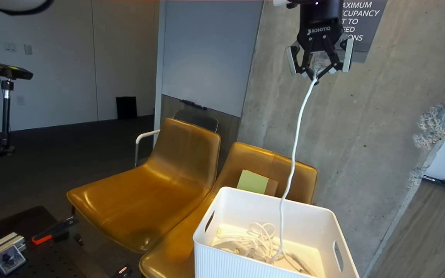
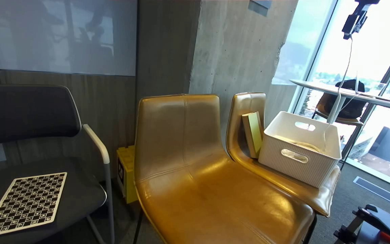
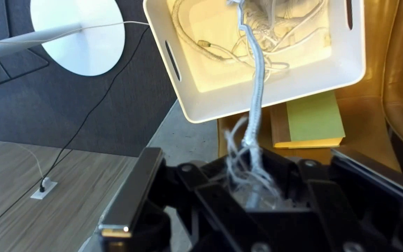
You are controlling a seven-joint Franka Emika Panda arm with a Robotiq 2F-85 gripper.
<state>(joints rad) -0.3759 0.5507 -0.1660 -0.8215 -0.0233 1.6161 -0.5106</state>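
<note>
Wrist view: cord (image 3: 258,78) in tool (image 3: 252,154), wht bin (image 3: 303,81) below

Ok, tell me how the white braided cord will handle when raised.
The white braided cord is probably floppy, hanging in a wavy line. Its white frayed strands may snag. It reaches the tangled pale cords in the white ribbed bin, so might drag some along.

Raised, downward-pointing, firmly clamped gripper (image 1: 316,75)
</note>
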